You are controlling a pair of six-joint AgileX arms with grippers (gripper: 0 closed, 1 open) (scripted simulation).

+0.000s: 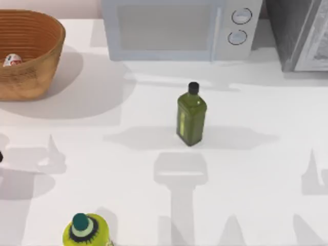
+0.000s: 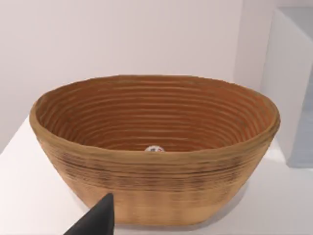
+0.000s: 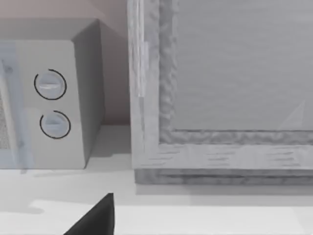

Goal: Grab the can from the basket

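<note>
The basket [image 1: 31, 77] is a large orange-brown wicker bowl at the table's far left corner. Inside it lies the can [image 1: 12, 60], small, white with red markings. In the left wrist view the basket [image 2: 156, 186] stands straight ahead, and the can [image 2: 153, 149] just peeks over the near rim. A dark part of my left gripper [image 2: 95, 219] shows in front of the basket, short of it and touching nothing. My right gripper [image 3: 98, 218] shows as a dark tip over the table, facing the back right.
A tall dark-green bottle [image 1: 191, 117] with a black cap stands mid-table. A yellow-green bottle [image 1: 85, 230] with a teal cap stands at the front edge. A white microwave [image 1: 179, 28] lines the back, beside a grey box [image 1: 302, 31] at the back right.
</note>
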